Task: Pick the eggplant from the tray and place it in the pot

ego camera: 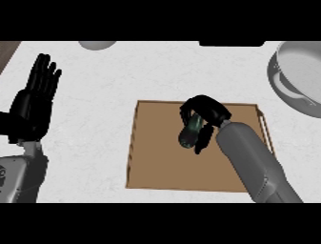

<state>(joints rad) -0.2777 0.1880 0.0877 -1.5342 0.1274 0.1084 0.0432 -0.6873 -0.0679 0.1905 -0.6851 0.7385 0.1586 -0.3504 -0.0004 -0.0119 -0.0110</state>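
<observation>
Right hand (208, 113) curled round the eggplant (190, 133) over the tray (155, 157) — left hand (33, 107) rests, fingers straight.

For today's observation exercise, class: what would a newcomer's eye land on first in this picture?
First, the right robot hand, black, curled round a dark, elongated eggplant over the flat brown wooden tray at the centre. Next, the big round grey metal pot at the upper right, and the open left robot hand resting, fingers up, at the left.
</observation>
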